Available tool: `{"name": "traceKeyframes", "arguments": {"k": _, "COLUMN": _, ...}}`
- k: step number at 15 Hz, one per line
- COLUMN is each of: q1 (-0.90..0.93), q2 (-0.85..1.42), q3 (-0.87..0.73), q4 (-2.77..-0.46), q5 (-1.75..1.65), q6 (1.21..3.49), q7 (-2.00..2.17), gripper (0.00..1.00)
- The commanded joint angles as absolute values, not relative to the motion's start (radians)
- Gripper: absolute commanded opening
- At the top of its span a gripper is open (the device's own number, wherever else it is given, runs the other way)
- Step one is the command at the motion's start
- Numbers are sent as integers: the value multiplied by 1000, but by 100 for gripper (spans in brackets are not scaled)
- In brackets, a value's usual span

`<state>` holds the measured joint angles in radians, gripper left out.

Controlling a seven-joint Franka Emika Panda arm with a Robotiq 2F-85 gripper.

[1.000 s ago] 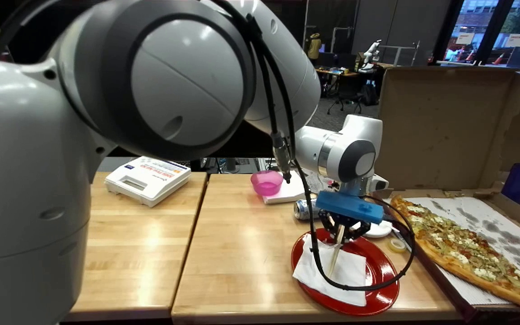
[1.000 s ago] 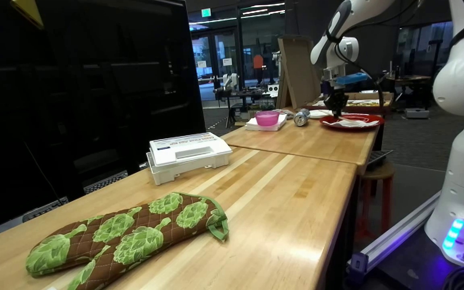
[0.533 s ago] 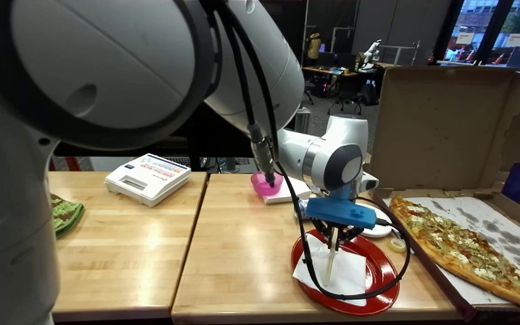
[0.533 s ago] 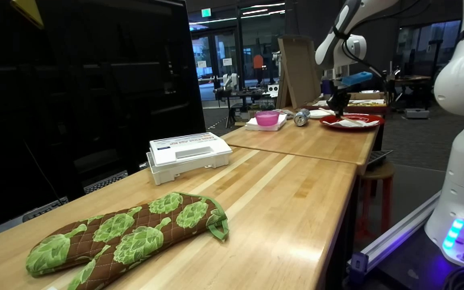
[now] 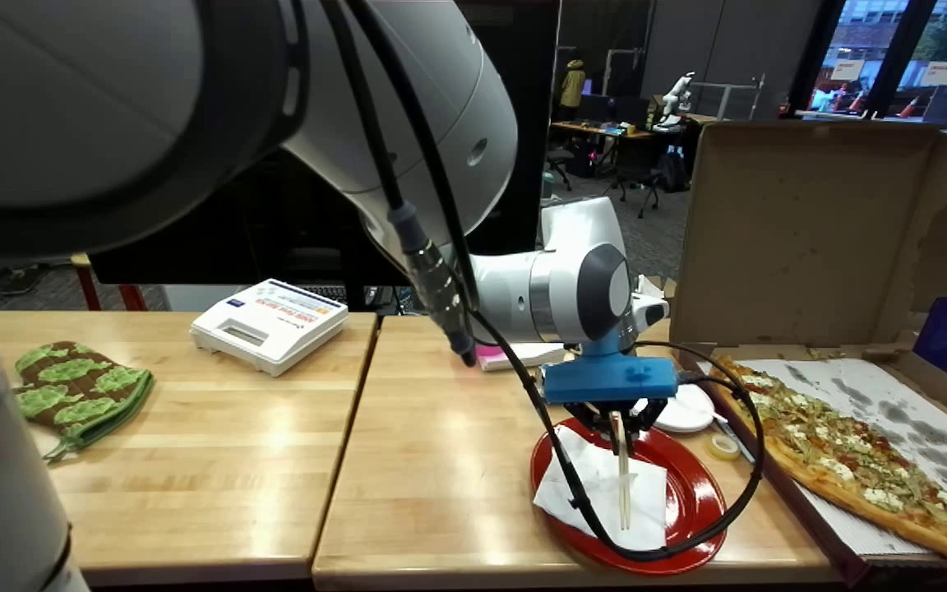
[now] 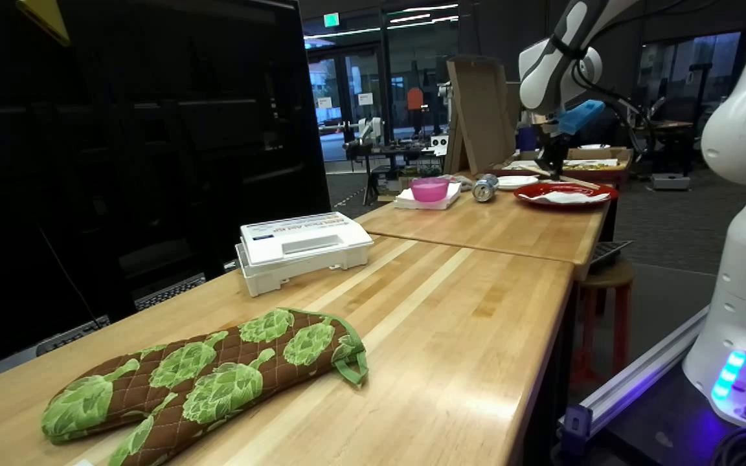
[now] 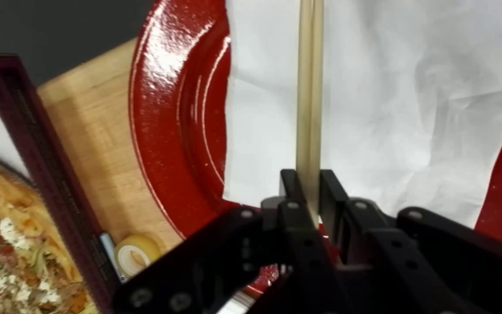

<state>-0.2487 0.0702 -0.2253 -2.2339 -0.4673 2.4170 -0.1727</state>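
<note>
Lying lower L in wrist view: pizza (image 7: 15,248), tape roll (image 7: 146,245) R of it, then red plate (image 7: 159,174). Lower ctr: gripper (image 7: 308,176), jaws nearly together, clamped on chopsticks (image 7: 310,100) running to upper ctr, over napkin (image 7: 386,131), upper R. Looks like hold/carry step; next move prob. calls for firm grip, no dragging on napkin.

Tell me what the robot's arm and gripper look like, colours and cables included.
The glossy white, rounded robot arm has dark grey joint trim, a silver metallic wrist band and black cables with a cylindrical silver connector. Near its end is a bright blue rectangular block. The black two-fingered gripper has angular jointed linkages with round bolts. A blue light strip glows on the white base.
</note>
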Motion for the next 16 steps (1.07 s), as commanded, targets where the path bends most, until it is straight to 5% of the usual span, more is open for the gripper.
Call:
{"name": "traceKeyframes", "arguments": {"k": 1, "q1": -230, "q2": -48, "q3": -231, "q4": -2338, "q5": -606, "q6": 2438, "q7": -83, "gripper": 4}}
{"name": "traceKeyframes", "arguments": {"k": 16, "q1": -142, "q2": -182, "q3": -84, "q4": -2601, "q5": -628, "q6": 2514, "q7": 80, "gripper": 4}}
